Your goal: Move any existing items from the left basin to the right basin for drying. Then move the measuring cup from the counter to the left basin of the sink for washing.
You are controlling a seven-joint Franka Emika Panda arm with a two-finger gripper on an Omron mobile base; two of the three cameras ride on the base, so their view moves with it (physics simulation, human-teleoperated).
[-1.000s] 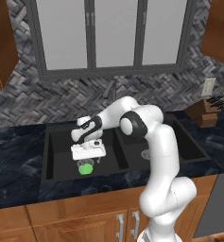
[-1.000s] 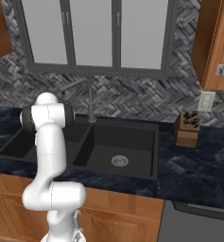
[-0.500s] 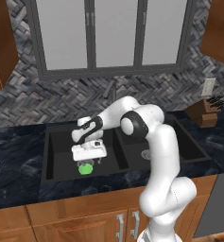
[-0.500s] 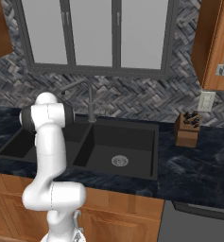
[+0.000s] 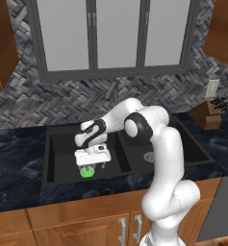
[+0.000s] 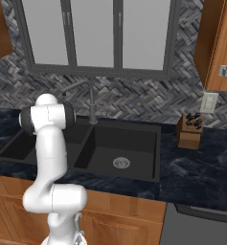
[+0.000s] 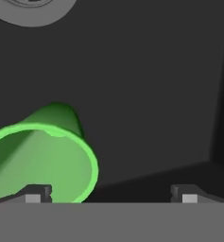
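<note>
Hovering in the left basin (image 5: 57, 158), the gripper (image 5: 92, 166) is held spread wide, nothing pinched. The green tumbler (image 7: 40, 158) is seen just below it, overlapped by one fingertip (image 7: 35, 194).

White arm rises from its base, bends at the shoulder, upper links reach forward and left from the dark elbow joint, wrist turned down. Pincer (image 5: 91, 165) points straight down, low inside the left basin (image 5: 62, 146), just above the green tumbler (image 5: 88, 171). Jaws spread wide, nothing between them. In hand view the two dark fingertips (image 7: 37, 194) stand far apart, one over the tumbler's rim, other off to its side.
</note>
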